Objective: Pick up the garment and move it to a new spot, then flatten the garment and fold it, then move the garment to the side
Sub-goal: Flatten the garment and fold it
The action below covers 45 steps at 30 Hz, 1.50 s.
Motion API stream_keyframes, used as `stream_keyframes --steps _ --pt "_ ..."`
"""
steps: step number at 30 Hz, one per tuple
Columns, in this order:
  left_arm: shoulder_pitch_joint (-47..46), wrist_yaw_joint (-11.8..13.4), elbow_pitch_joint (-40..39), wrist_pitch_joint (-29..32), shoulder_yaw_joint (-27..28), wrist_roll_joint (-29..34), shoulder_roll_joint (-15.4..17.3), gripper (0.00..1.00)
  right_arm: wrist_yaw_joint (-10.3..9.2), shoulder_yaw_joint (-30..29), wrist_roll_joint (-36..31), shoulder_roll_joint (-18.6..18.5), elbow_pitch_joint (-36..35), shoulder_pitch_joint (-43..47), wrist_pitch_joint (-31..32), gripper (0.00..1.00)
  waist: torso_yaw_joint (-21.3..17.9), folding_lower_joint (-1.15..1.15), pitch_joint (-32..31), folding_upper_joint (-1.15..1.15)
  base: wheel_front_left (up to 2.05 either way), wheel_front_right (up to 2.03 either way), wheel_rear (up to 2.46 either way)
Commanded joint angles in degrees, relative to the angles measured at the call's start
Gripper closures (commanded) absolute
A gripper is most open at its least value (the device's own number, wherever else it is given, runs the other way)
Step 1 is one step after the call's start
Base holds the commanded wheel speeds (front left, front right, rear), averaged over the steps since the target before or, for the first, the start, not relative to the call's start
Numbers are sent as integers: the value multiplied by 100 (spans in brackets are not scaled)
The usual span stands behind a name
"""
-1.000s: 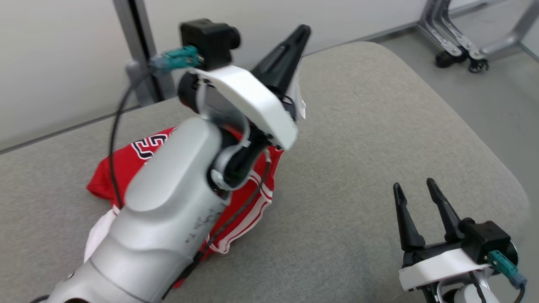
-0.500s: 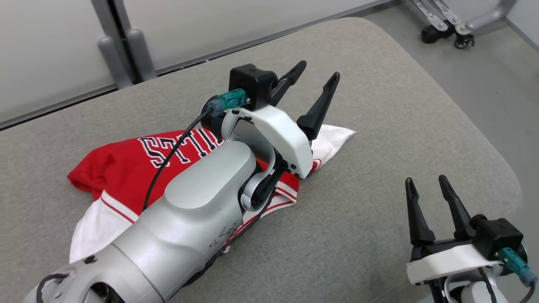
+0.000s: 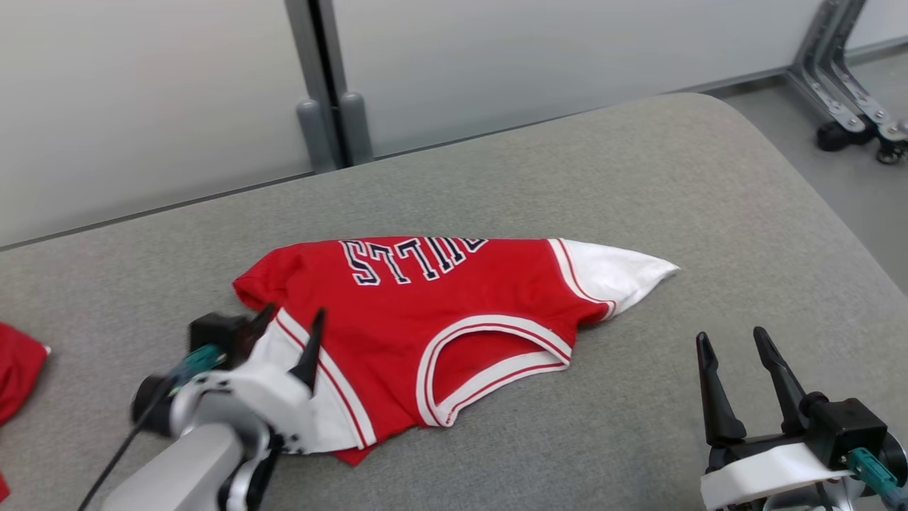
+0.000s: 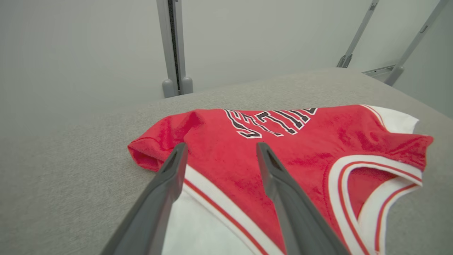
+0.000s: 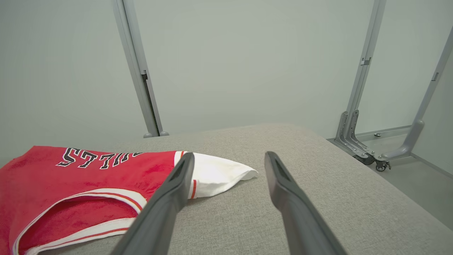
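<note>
Rumpled jersey point(image 3: 440, 312) at centre of pad point(image 3: 674, 163), long axis left to right. Over its near-left white corner, left gripper point(image 3: 294, 312), fingers apart, empty; much the nearer. Near-right, right gripper point(image 3: 731, 335), likewise apart, empty, short of the white right tip. Flattening next, probably.

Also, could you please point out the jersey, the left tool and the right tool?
jersey point(image 3: 482, 298): head view, red chest area.
left tool point(image 3: 296, 308): head view, between its fingertips.
right tool point(image 3: 731, 331): head view, between its fingertips.
</note>
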Motion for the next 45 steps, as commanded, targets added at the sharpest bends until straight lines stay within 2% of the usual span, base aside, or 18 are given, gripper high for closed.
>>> stream_keyframes --steps 1,6,17,18,20,22,23,24,25,28,32,35,38,41,45 --pt "186 71 -29 -30 96 -111 112 0 1 10 -34 -48 -29 45 -28 0 171 0 -73 0 0 0 0" --pt "669 124 86 219 290 -529 479 0 1 82 -26 -96 -27 64 -28 0 303 0 -14 0 0 0 0" --pt "861 -123 375 1311 193 -1137 412 0 1 242 46 -207 24 -65 -28 0 238 0 110 0 0 0 0" --pt "889 -198 325 1391 177 -1199 403 100 1 245 48 -216 30 -57 -28 0 222 0 109 0 0 0 0" --pt "955 -432 95 1644 99 -1299 403 100 1 233 52 -220 37 -32 -28 0 195 0 105 0 0 0 0" --pt "926 -585 -302 1670 182 -1406 463 100 1 207 54 -216 37 -1 -28 0 183 0 98 0 0 0 0" --pt "926 -585 -302 1670 182 -1406 463 100 1 207 54 -216 37 -1 -28 0 183 0 98 0 0 0 0" --pt "869 -647 -794 1677 216 -1400 595 100 1 188 51 -207 38 34 -28 0 178 0 87 0 0 0 0" --pt "869 -647 -794 1677 216 -1400 595 100 1 188 51 -207 38 34 -28 0 178 0 87 0 0 0 0" --pt "791 -684 -1828 1760 187 -1346 672 100 1 188 39 -175 42 49 -28 0 168 0 78 0 0 0 0" --pt "543 -412 -3161 1851 152 -1088 764 100 1 249 62 -127 54 -13 -28 0 92 0 74 0 0 0 0" --pt "244 -237 -3853 2007 69 -945 505 100 1 261 73 -112 67 -82 -28 0 1 0 89 0 0 0 0" --pt "-124 -148 -4038 2158 -34 -862 60 100 1 278 88 -99 74 -150 -28 0 -148 0 125 0 0 0 0" --pt "-568 -119 -3707 2262 -187 -703 -521 100 1 268 108 -74 81 -228 -28 0 -351 0 182 0 0 0 0" --pt "-1153 -181 -2746 2129 -294 -432 -1322 100 1 289 135 -30 88 -332 -28 0 -713 0 276 0 0 0 0"
